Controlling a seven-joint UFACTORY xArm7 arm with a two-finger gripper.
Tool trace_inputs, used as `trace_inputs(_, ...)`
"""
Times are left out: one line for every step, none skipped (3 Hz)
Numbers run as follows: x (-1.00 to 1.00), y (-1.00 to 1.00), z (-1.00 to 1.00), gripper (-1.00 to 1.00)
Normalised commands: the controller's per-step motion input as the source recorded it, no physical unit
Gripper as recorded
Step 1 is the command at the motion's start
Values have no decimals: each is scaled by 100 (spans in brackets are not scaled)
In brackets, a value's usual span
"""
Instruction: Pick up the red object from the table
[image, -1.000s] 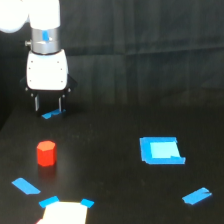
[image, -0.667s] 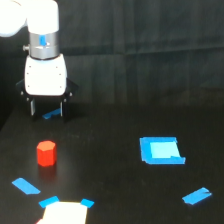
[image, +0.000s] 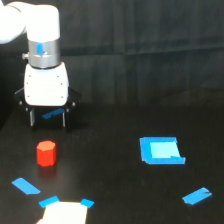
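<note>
Pincer (image: 47, 119) is hanging with its two dark fingers spread apart, nothing between them, tips pointing down at the counter (image: 120, 195). Red object (image: 46, 153) is sitting upright on the counter, apart from the fingers, lying toward the camera from the pincer and nearly in line with the finger gap. Block looks squat and near-symmetric, so no long axis is mattering; judged need is a short travel toward the camera, then descent. Blue patch (image: 161, 150) is lying well apart, toward the exterior view's right.
</note>
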Motion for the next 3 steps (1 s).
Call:
trace_inputs(68,-100,15,100)
trace_inputs(1,-69,11,27)
trace_inputs(5,-53,-15,-1)
